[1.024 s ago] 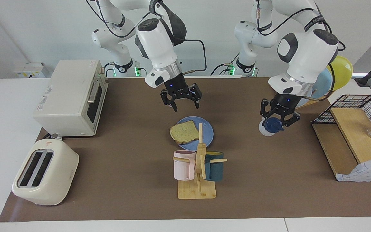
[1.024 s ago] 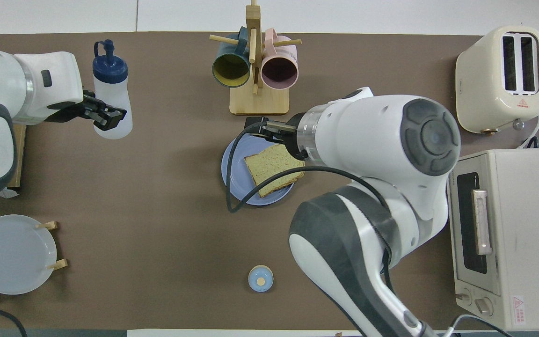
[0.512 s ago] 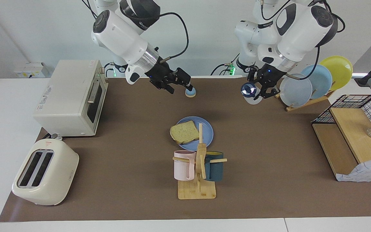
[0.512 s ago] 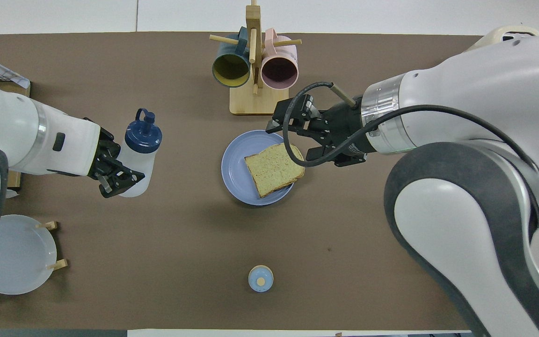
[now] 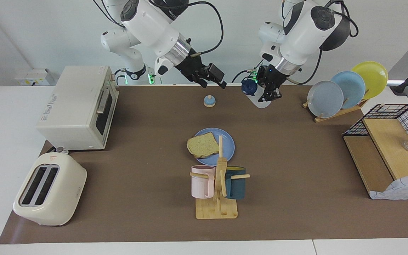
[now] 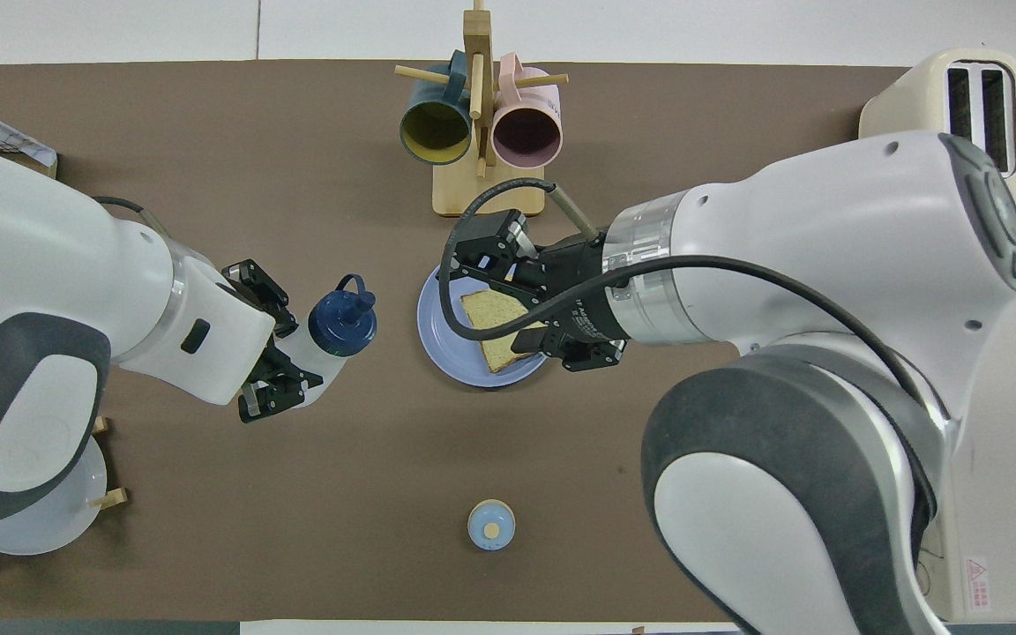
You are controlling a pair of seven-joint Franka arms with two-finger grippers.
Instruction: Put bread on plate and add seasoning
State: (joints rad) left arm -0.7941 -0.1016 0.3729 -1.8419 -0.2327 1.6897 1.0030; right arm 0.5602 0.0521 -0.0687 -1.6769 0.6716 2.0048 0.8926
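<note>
The bread (image 5: 202, 145) lies on the blue plate (image 5: 228, 141) near the table's middle; both also show in the overhead view, the bread (image 6: 483, 316) on the plate (image 6: 436, 328). My left gripper (image 5: 268, 90) is shut on the seasoning bottle (image 5: 258, 96) and holds it high and tilted. In the overhead view the gripper (image 6: 292, 363) holds the bottle (image 6: 342, 322) beside the plate, toward the left arm's end, its navy cap pointing at the plate. My right gripper (image 5: 213, 84) is open and empty, raised high; in the overhead view it (image 6: 508, 300) covers part of the bread.
A small blue bell (image 5: 209, 101) stands nearer the robots than the plate. A mug tree (image 5: 218, 184) with two mugs stands just farther. Toaster oven (image 5: 76, 106) and toaster (image 5: 50, 187) are at the right arm's end. Plate rack (image 5: 345, 88) and wire shelf (image 5: 388, 148) are at the left arm's end.
My left gripper kept the bottle high and carried it from the left arm's end toward the plate, tilting it. My right gripper rose away from the plate, still open.
</note>
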